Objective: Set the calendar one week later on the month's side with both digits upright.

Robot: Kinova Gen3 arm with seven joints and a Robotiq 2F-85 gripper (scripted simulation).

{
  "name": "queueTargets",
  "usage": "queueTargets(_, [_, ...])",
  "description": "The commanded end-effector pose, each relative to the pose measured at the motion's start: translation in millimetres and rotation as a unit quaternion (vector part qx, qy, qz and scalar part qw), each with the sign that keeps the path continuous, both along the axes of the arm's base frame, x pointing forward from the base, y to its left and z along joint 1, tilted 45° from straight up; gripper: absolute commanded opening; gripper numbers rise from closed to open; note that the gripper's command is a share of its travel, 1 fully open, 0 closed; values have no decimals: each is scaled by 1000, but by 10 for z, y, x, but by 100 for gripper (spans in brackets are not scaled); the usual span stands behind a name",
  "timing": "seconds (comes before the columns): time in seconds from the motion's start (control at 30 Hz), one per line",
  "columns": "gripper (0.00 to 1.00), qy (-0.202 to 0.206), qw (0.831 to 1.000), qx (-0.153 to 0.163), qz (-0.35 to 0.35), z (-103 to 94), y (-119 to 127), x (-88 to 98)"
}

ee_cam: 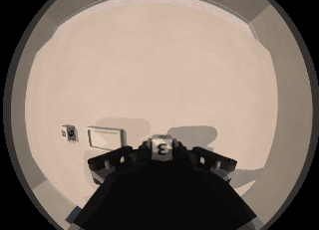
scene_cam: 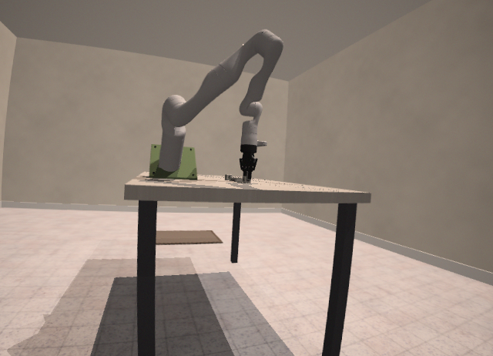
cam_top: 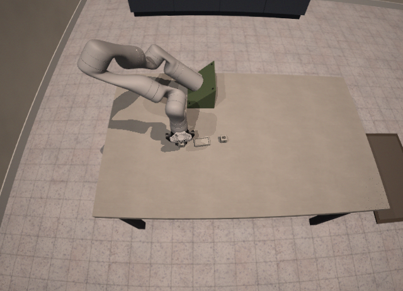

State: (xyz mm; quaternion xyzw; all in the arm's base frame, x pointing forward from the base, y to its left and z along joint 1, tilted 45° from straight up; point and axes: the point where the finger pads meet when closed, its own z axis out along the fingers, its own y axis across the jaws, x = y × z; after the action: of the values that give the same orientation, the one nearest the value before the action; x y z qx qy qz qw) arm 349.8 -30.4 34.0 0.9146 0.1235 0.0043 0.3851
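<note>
My gripper (cam_top: 181,142) (scene_cam: 247,179) (ee_cam: 161,143) points down at table level and is shut on a small white cube (ee_cam: 161,149). The cube's face towards the wrist camera shows a dark digit that looks like a 3; its other faces are hidden or too small to read. The shallow rectangular tray (cam_top: 202,145) (ee_cam: 106,127) lies flat on the table beside the gripper, with no cube in it. The other white cube (cam_top: 223,138) (scene_cam: 228,177) (ee_cam: 67,132) stands on the table past the tray's far end. It has dark digits on its faces, too small to read surely.
The table (cam_top: 276,145) (scene_cam: 246,193) carries a green angled bracket (cam_top: 206,97) (scene_cam: 186,161) beside the arm's base, behind the tray. The tray lies between the gripper and the loose cube. The arm's shadows fall near the gripper.
</note>
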Motion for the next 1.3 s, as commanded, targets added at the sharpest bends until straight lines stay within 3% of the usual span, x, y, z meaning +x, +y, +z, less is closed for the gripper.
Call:
queueTargets(0.0, [26,-3,1000,1,-2,-16,-20,6])
queueTargets(0.37, [26,-3,1000,1,-2,19,19,5])
queueTargets(0.63, [26,-6,1000,2,-2,253,236,-14])
queueTargets(0.93, [26,-6,1000,2,-3,667,643,-75])
queueTargets(1.27, [26,-3,1000,1,-3,694,683,-91])
